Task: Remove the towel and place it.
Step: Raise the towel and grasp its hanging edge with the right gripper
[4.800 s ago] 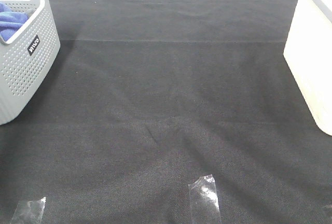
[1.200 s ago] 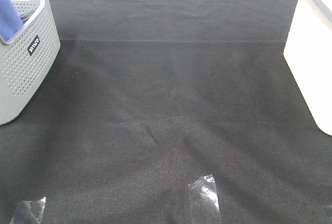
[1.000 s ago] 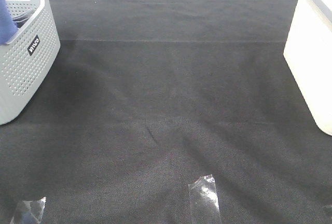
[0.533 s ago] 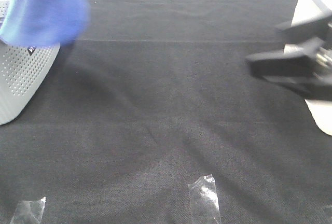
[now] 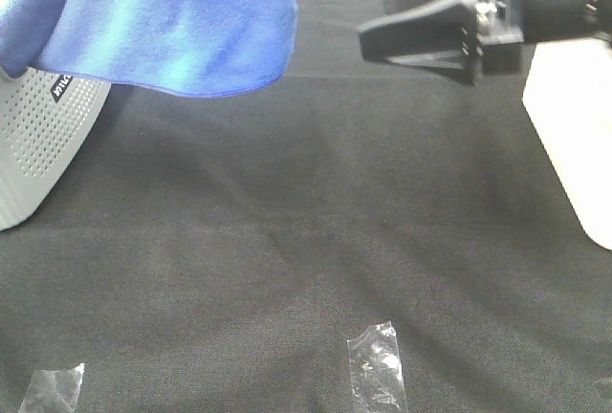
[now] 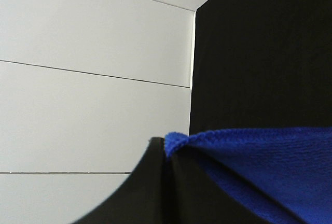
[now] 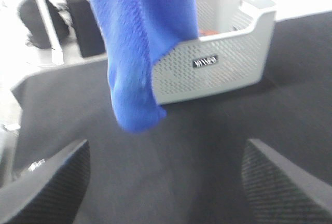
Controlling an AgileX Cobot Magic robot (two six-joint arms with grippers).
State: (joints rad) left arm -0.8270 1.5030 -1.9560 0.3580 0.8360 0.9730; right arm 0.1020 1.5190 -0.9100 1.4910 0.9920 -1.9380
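Basket (image 5: pixel 38 136): one, grey, on the bench (image 5: pixel 316 241). Towel (image 5: pixel 172 21): one, now out of the basket, hanging above and just beside its rim, corner pinched in the left gripper (image 6: pixel 167 149). Removal judged done; placing remains. Right gripper (image 5: pixel 373 16) is newly in view, well apart from the basket, jaws wide, empty.

Lab test bench: black table cloth (image 5: pixel 316 241), tape strips (image 5: pixel 378 370), white wall (image 6: pixel 93 79).
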